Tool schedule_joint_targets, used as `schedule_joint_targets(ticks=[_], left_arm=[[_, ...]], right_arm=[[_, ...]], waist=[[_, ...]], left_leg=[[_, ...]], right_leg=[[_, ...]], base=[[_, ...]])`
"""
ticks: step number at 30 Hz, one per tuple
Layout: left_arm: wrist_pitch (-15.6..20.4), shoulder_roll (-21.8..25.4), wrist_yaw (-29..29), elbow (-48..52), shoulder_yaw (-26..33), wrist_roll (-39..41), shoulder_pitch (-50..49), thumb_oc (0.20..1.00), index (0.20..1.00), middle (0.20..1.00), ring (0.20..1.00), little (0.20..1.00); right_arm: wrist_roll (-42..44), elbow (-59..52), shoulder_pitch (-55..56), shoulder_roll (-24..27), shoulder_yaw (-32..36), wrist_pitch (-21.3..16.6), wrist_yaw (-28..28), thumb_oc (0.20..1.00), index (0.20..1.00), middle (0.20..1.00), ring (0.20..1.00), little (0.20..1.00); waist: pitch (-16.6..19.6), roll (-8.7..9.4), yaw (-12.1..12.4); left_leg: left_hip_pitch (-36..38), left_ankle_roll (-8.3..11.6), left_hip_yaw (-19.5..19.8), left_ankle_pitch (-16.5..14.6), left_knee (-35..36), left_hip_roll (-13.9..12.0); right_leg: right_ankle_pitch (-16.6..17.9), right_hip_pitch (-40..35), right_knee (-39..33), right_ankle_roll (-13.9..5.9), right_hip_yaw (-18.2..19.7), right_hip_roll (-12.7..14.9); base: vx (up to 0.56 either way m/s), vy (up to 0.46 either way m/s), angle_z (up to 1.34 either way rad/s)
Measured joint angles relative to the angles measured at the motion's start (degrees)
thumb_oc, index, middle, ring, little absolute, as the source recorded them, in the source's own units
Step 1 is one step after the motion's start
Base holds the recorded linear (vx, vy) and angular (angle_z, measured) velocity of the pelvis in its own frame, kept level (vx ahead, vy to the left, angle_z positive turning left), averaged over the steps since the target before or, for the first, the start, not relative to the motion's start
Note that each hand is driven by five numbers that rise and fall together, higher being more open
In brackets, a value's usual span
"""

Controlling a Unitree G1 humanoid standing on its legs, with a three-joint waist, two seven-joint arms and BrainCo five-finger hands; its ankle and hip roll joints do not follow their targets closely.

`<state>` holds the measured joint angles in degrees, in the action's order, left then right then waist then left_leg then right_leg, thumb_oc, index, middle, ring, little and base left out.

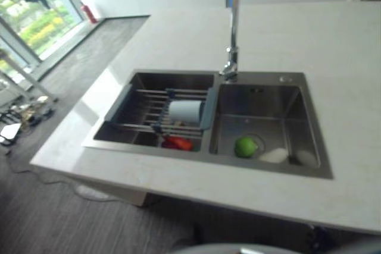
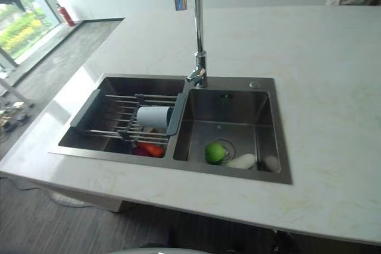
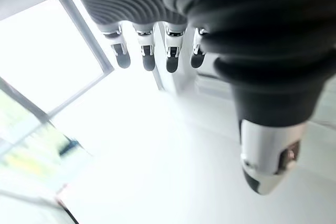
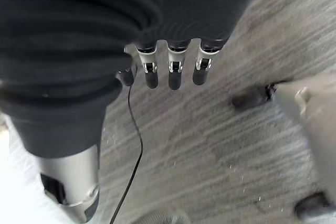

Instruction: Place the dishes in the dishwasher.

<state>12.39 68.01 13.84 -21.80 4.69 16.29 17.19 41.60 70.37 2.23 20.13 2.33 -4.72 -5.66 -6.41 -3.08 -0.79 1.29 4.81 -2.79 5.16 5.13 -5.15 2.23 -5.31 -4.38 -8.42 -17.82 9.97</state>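
Dishes: a pale radish-like piece (image 2: 241, 160), hard to make out, lies beside a green ball (image 2: 215, 152) in the right basin of the sink (image 2: 232, 176). A white cup (image 2: 153, 118) lies on the rack (image 2: 128, 114) across the left basin, a red item (image 2: 152, 149) half hidden beneath. Behind stands the tap (image 2: 196, 34); wide bare counter (image 2: 321, 87) surrounds. Left hand (image 3: 157, 51) is raised and right hand (image 4: 170, 69) hangs, both with fingers straight, holding nothing.

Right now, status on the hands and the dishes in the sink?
Left hand and right hand open, empty. White cup on sink rack; green item and white vegetable in right basin. Tall faucet over sink.
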Motion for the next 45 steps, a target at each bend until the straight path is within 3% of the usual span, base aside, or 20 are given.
schedule_joint_targets(ticks=[2, 4, 5, 11, 14, 17, 21, 28, 37, 45], left_arm=[[-1.87, -5.64, -2.97, 7.28, -7.15, -4.52, 1.69, 1.000, 1.000, 1.000, 1.000, 1.000], [-3.63, -10.35, -5.39, 7.27, -8.12, -8.86, 1.80, 1.000, 1.000, 1.000, 1.000, 1.000], [-3.82, -10.68, -6.33, 6.90, -8.98, -9.73, 1.79, 1.000, 1.000, 1.000, 1.000, 1.000], [-5.67, -10.83, -12.34, 4.50, -9.91, -15.30, 2.36, 1.000, 1.000, 1.000, 1.000, 1.000], [-7.48, -10.79, -16.04, -0.07, -14.95, -19.09, 5.56, 1.000, 1.000, 1.000, 1.000, 1.000], [-7.58, -10.78, -18.71, -4.55, -18.53, -20.35, 7.51, 1.000, 1.000, 1.000, 1.000, 1.000], [-7.17, -10.78, -23.00, -8.58, -18.82, -22.24, 8.24, 1.000, 1.000, 1.000, 1.000, 1.000], [-5.52, -10.78, -25.63, -8.62, -22.71, -22.74, 8.34, 1.000, 1.000, 1.000, 1.000, 1.000], [-3.33, -10.77, -29.17, -8.33, -22.60, -23.96, 8.67, 1.000, 1.000, 1.000, 1.000, 1.000], [-3.40, -10.77, -25.98, -8.13, -22.78, -26.73, 8.63, 1.000, 1.000, 1.000, 1.000, 1.000]], right_arm=[[-0.50, 0.13, 0.91, -0.61, 0.44, 0.42, -0.01, 1.000, 1.000, 1.000, 1.000, 1.000], [-1.18, 0.21, 2.63, -0.57, 0.65, 0.54, -0.05, 1.000, 1.000, 1.000, 1.000, 1.000], [-1.25, 1.08, 3.33, -0.44, 0.83, 0.58, -0.13, 1.000, 1.000, 1.000, 1.000, 1.000], [-2.87, 2.72, 7.46, 1.78, 2.83, 0.84, -1.38, 1.000, 1.000, 1.000, 1.000, 1.000], [-3.35, 1.99, 6.68, 2.73, 2.82, 0.54, -2.48, 1.000, 1.000, 1.000, 1.000, 1.000], [-3.33, -0.19, 5.55, 2.95, 2.77, 0.29, -3.39, 1.000, 1.000, 1.000, 1.000, 1.000], [-3.34, -1.28, 4.59, 3.07, 2.76, 0.19, -3.43, 1.000, 1.000, 1.000, 1.000, 1.000], [-3.33, -2.41, 3.09, 5.15, 2.78, 0.40, -3.43, 1.000, 1.000, 1.000, 1.000, 1.000], [-3.34, -3.66, 2.74, 5.51, 2.79, 0.37, -3.48, 1.000, 1.000, 1.000, 1.000, 1.000], [-3.32, -6.70, 2.49, 6.67, 2.55, 0.34, -3.39, 1.000, 1.000, 1.000, 1.000, 1.000]], waist=[[-0.13, 0.21, -1.47], [-0.36, -0.30, -4.74], [-0.47, -0.46, -4.96], [-2.01, -2.40, -5.44], [-3.51, -2.85, -6.06], [-5.66, -2.84, -6.90], [-8.45, -3.99, -7.57], [-11.41, -5.80, -7.78], [-13.78, -6.32, -7.67], [-14.15, -6.33, -7.88]], left_leg=[[0.74, 0.13, -2.08, -0.38, 0.02, -0.14], [1.13, 0.49, -3.15, -0.63, 0.05, -0.97], [1.45, 0.70, -4.04, -0.78, 0.21, -1.33], [1.85, 1.08, -5.71, -1.15, 0.39, -1.92], [1.22, 0.98, -6.39, -1.12, 0.38, -1.66], [0.67, 0.84, -7.59, -0.90, 0.32, -1.39], [0.70, 0.82, -8.62, -0.91, 0.04, -1.16], [0.35, 0.70, -8.86, -0.97, 0.04, -0.35], [-0.11, 0.51, -9.34, -0.84, 0.03, 0.44], [-0.35, 0.41, -9.72, -0.77, 0.04, 0.57]], right_leg=[[0.62, 0.20, -0.62, 0.13, 1.76, -0.11], [0.91, 0.69, -0.64, 0.44, 3.03, -0.85], [0.97, 0.77, -0.65, 0.53, 3.52, -1.16], [0.69, 1.94, -1.00, 0.28, 5.82, -1.59], [1.55, 2.85, -0.99, 0.13, 6.52, -1.27], [2.62, 4.23, -0.96, 0.67, 7.94, -1.23], [2.92, 4.80, -0.64, 0.45, 9.06, -1.03], [3.23, 5.46, -0.65, 0.01, 9.71, -0.27], [3.85, 6.29, -0.65, -0.31, 10.49, 0.50], [4.03, 6.85, -0.94, -0.44, 10.91, 0.63]], base=[[0.07, 0.011, -0.50], [0.10, 0.013, -0.47], [0.10, 0.014, -0.41], [0.06, 0.017, -0.17], [0.02, 0.027, -0.14], [0.02, 0.054, -0.22], [0.02, 0.051, -0.12], [0.02, 0.037, -0.02], [-0.01, 0.010, -0.03], [-0.02, 0.017, -0.03]])
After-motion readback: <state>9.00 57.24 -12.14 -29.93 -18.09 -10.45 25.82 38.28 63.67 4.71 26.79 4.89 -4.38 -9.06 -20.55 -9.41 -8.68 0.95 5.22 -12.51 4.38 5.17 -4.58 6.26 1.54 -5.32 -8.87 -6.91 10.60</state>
